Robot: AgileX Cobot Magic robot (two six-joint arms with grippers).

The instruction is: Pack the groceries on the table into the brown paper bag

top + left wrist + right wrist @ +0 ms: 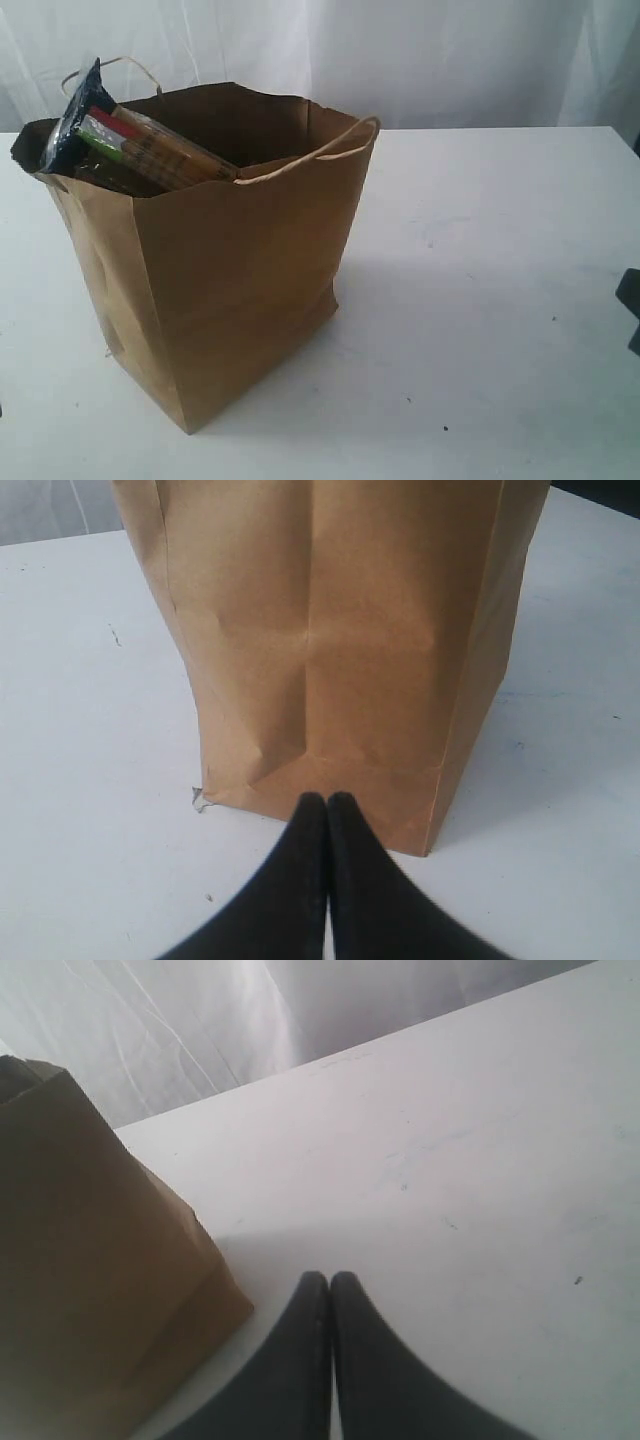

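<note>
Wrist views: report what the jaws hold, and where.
Nothing is held. The left gripper and right gripper both have jaws shut empty, beside the brown paper bag.

The walls of the brown paper bag (240, 280) hide most of its contents; only ends of the spaghetti packet (165, 150) and a dark blue wrapper (72, 125) clear the rim. The left wrist view crops the bag's top; the right wrist view shows it blurred. A dark shape (631, 310) is cut off at the exterior view's right edge
</note>
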